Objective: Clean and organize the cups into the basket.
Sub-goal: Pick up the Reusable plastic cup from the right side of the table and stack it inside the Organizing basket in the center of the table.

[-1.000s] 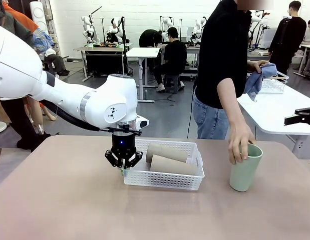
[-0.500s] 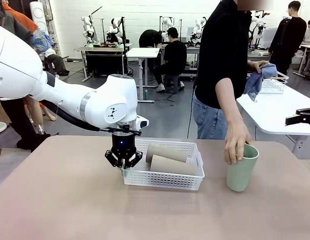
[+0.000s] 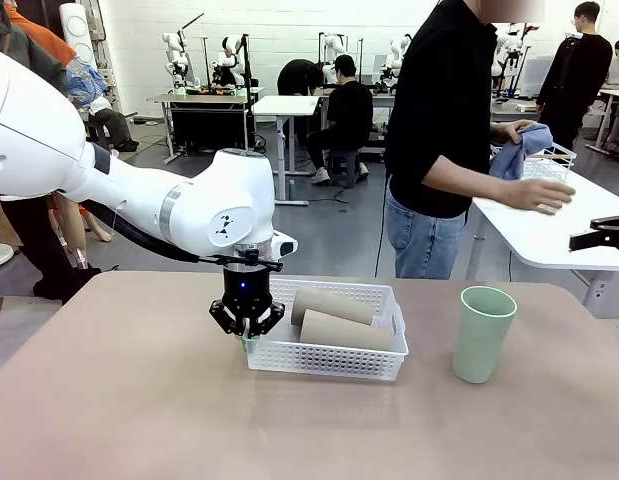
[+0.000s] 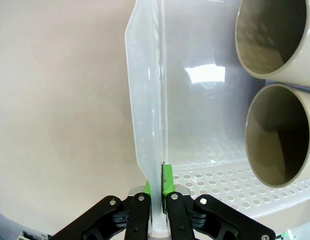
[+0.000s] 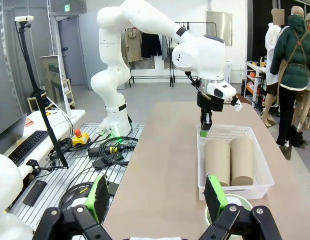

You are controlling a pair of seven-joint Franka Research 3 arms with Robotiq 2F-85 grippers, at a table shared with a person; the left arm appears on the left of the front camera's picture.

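Note:
The white lattice basket (image 3: 334, 358) sits mid-table with two brown cups (image 3: 332, 303) (image 3: 344, 330) lying on their sides in it. My left gripper (image 3: 247, 338) is shut on the basket's left rim. In the left wrist view its green pads (image 4: 167, 180) pinch that rim (image 4: 144, 100), and the two cups' open mouths (image 4: 275, 35) (image 4: 282, 135) face the camera. The mint green cup (image 3: 483, 333) stands upright on the table right of the basket, with nobody touching it. My right gripper (image 5: 157, 200) hangs open, with the mint cup's rim (image 5: 230, 204) just below and the basket (image 5: 235, 172) beyond.
A person in black stands at the far side, one hand (image 3: 537, 193) in the air over a neighbouring white table and a blue cloth (image 3: 514, 150) in the other. Bare tabletop (image 3: 139, 400) spreads in front of and left of the basket.
The person slid the mint cup slightly left, let go of it and moved the hand off towards the neighbouring table. My left gripper and the basket have stayed still.

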